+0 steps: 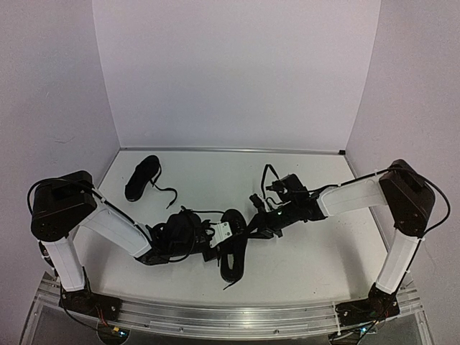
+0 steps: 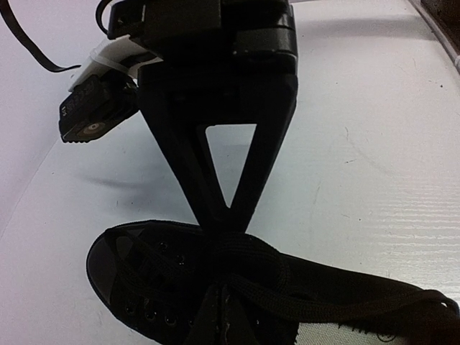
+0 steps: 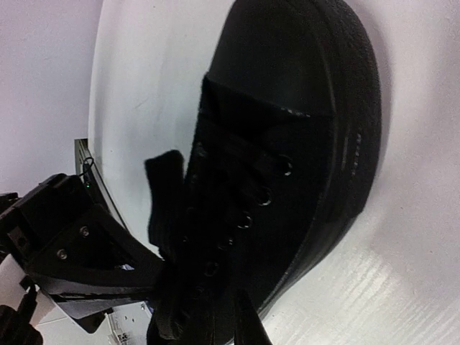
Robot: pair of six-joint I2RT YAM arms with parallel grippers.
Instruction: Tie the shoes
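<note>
In the top view, one shoe (image 1: 234, 262) is seen near the middle of the tabletop (image 1: 323, 262). Its long axis runs roughly from near to far, so it lies crosswise between the two arms. The left tool (image 1: 215, 248) is placed at its left side and the right tool (image 1: 253, 231) at its right, both at the lacing and about equally near. Neither tool's state can be read from here. The second shoe (image 1: 141, 177) is found well apart, at the back left. In the left wrist view, the right tool is seen head-on above the shoe. Its fingers are pressed together at the tips, and a lace (image 2: 338, 302) appears to be pinched there over the lacing, with a strand running off to the right. The left tool's own fingers are lost against the black shoe, so its state cannot be told. In the right wrist view, the toe cap (image 3: 302, 65) is shown toward the top and the left tool at the lower left, beside the eyelets (image 3: 286, 167). Its grip is not resolved here either. The coming pull is judged to run sideways, across the shoe's axis.
</note>
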